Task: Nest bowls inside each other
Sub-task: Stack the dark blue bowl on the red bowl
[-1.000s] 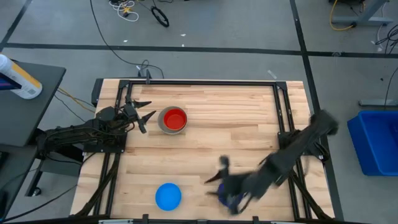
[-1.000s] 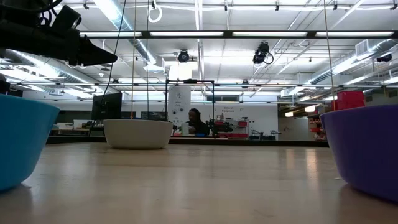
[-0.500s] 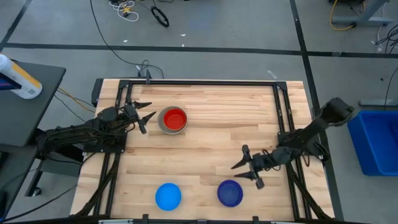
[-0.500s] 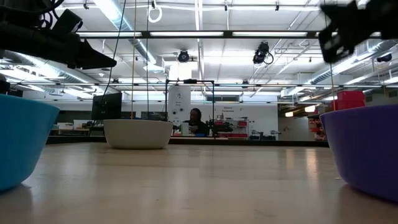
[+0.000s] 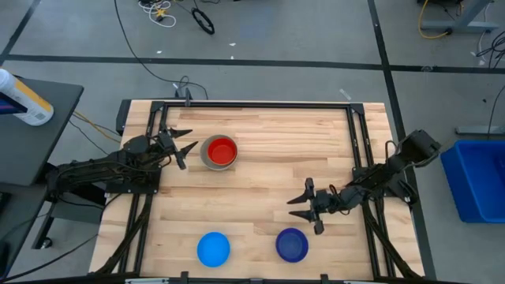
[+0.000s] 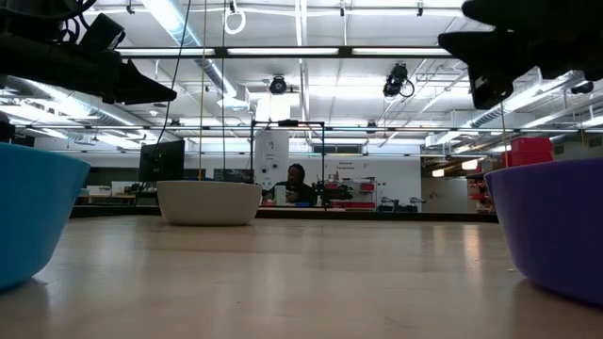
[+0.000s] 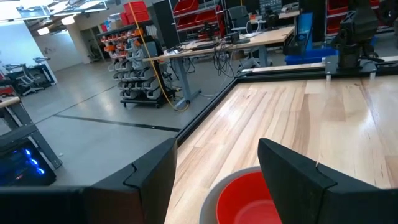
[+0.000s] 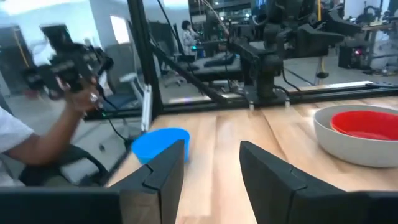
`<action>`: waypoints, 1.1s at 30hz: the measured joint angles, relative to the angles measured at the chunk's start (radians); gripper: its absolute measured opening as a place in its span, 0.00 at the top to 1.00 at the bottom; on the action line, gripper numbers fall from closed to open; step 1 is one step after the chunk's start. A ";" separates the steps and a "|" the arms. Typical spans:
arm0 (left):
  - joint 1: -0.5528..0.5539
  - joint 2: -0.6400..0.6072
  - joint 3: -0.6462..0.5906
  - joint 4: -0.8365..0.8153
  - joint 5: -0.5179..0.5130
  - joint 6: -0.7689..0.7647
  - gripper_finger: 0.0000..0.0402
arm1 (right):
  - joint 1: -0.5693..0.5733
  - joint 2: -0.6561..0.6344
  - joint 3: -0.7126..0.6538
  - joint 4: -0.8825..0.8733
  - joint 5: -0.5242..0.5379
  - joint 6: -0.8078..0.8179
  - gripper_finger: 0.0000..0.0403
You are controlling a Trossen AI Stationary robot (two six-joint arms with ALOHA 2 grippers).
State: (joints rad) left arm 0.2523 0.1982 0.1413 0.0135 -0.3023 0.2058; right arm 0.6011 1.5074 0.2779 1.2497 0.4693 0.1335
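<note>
A red bowl [image 5: 222,150] sits nested in the grey bowl [image 5: 207,155] at the table's far left. In front of my open left gripper [image 5: 183,145], the left wrist view shows the red bowl [image 7: 249,199] close up. The light blue bowl [image 5: 213,248] and the dark blue bowl [image 5: 292,245] stand apart near the front edge. My right gripper [image 5: 304,208] hangs open above the table, just beyond the dark blue bowl, nothing between its fingers. Its wrist view looks toward the light blue bowl [image 8: 158,142] and the grey bowl [image 8: 348,146].
A black frame [image 5: 252,105] rims the wooden table. Bare wood lies between the bowls in the middle. A person's hand [image 8: 87,99] holding a dark device shows beyond the table in the right wrist view. A blue bin [image 5: 477,177] stands on the floor at the right.
My right gripper has drawn away from over the dark blue bowl toward the table's far edge and has turned level. The dark blue bowl now shows uncovered, standing near the front edge.
</note>
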 joint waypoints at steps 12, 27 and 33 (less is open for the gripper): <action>0.000 0.000 0.000 -0.002 -0.005 0.000 0.42 | -0.056 0.001 -0.002 0.015 0.002 -0.063 0.58; 0.000 0.000 0.000 -0.009 -0.044 -0.011 0.42 | -0.139 0.001 -0.002 -0.109 -0.001 0.214 0.60; 0.000 0.000 0.000 -0.010 -0.045 -0.013 0.42 | -0.139 0.001 -0.002 -0.109 -0.057 0.243 0.60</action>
State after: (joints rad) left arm 0.2523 0.1982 0.1413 0.0037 -0.3469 0.1933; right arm 0.4625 1.5085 0.2756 1.1404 0.4121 0.3767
